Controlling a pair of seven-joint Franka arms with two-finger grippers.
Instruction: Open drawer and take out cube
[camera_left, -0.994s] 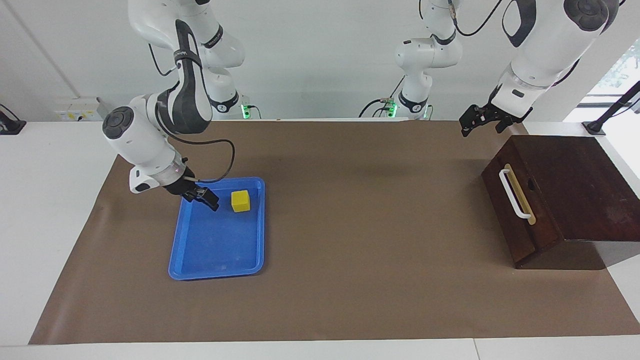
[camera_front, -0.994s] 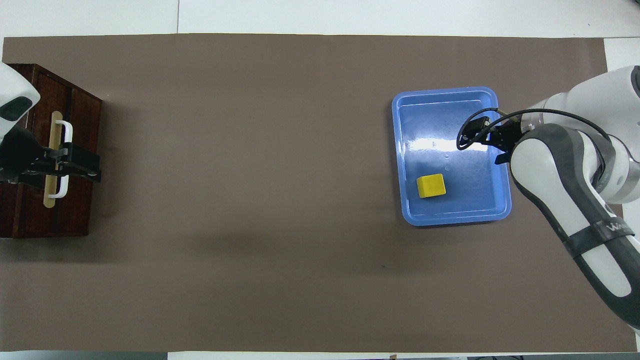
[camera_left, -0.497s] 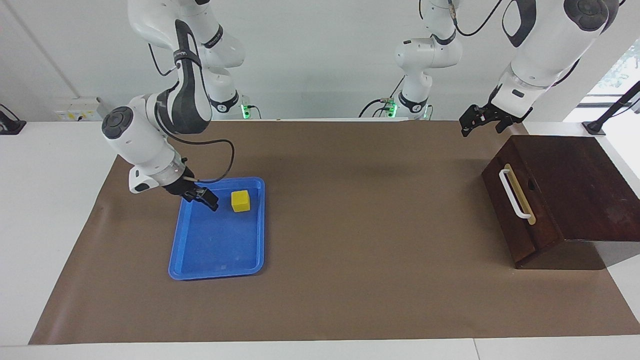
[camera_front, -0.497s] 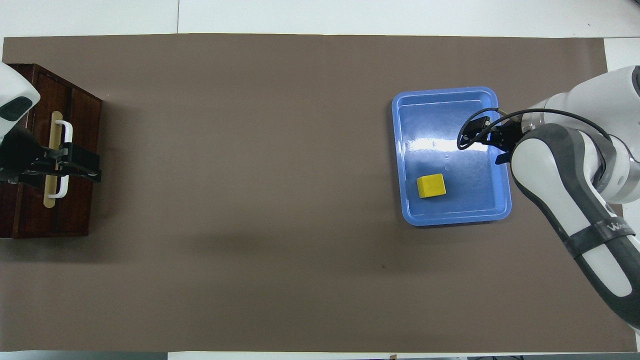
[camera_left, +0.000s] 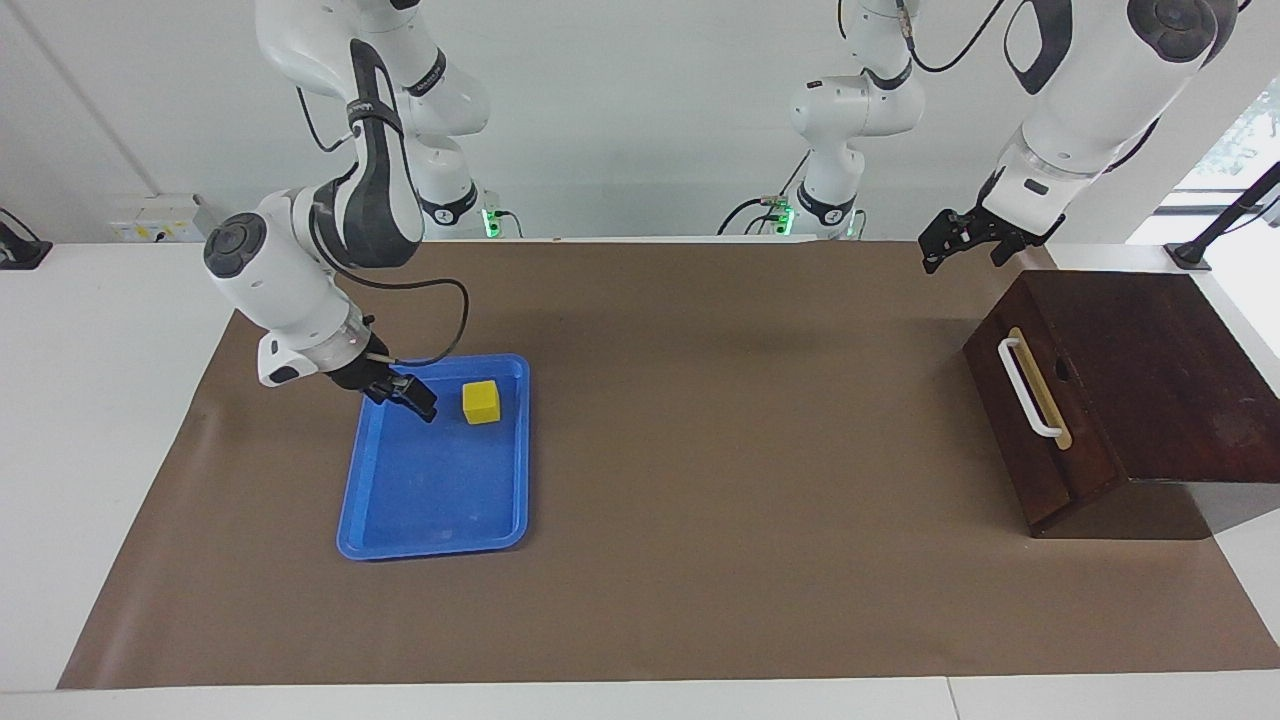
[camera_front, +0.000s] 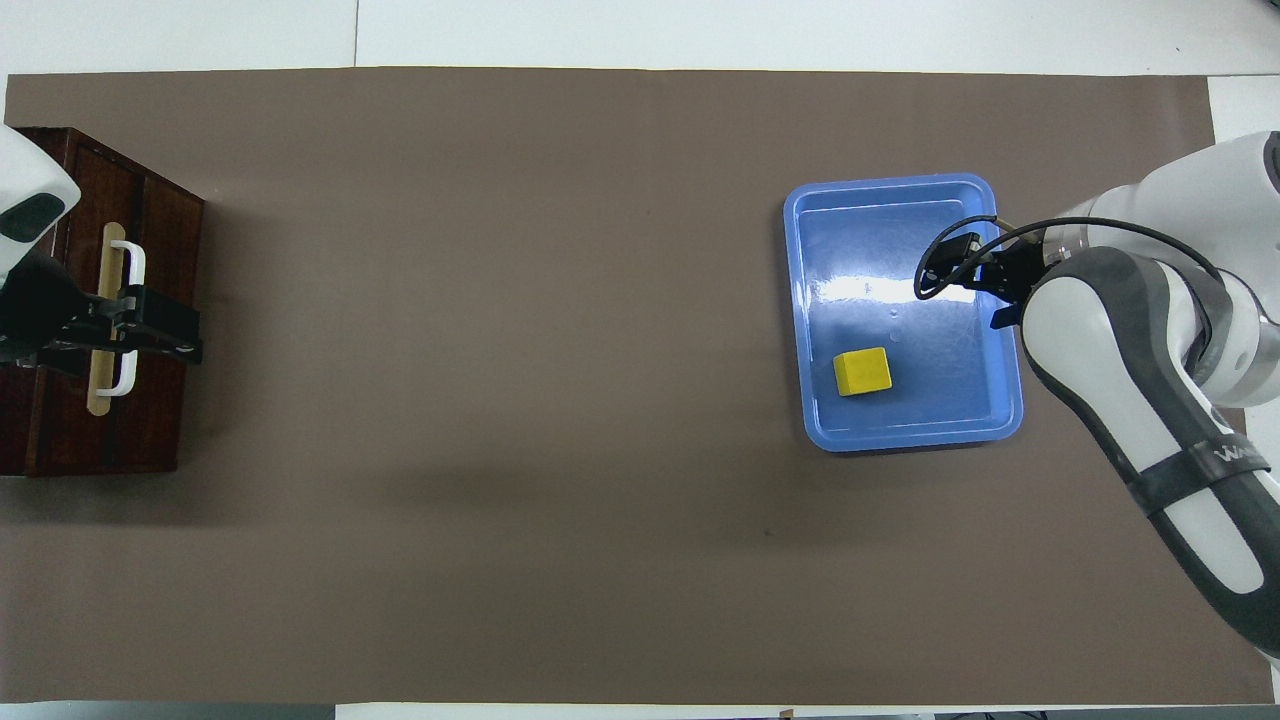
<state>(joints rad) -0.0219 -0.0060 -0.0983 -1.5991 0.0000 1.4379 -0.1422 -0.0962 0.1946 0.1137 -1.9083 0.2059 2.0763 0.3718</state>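
The right claw (camera_left: 418, 398) hangs low over the blue tray (camera_left: 400, 545), at the side toward the right arm's end of the counter (camera_left: 90, 400), its fingers apart and holding nothing; the yellow cube (camera_left: 481, 402) sits in the tray just beside it, not touched. The cube is small, solid and bright yellow, with square faces and crisp edges, resting flat on the tray floor near the tray's end nearer the robots. The tray is shallow with a raised rim and lies on a brown mat (camera_left: 700, 450) that covers most of the counter. The left claw (camera_left: 960, 245) is up in the air at the left arm's end, fingers apart and empty, above the mat by the box's (camera_left: 1170, 370) corner nearer the robots. The box is dark brown wood, and its drawer (camera_left: 1020, 400) is shut flush, with a white bar handle (camera_left: 1028, 388) on a tan strip across its front. In the overhead view the left claw (camera_front: 150, 335) covers the middle of the handle (camera_front: 133, 262), which reads as a grip, while the facing view shows it raised clear of the box. The overhead view shows the cube (camera_front: 862, 371) well inside the tray (camera_front: 800, 300) and the right claw (camera_front: 950, 265) over the tray floor farther from the robots than the cube, with glare on the plastic. The facing view alone shows the box's sloping top and more of both arms.
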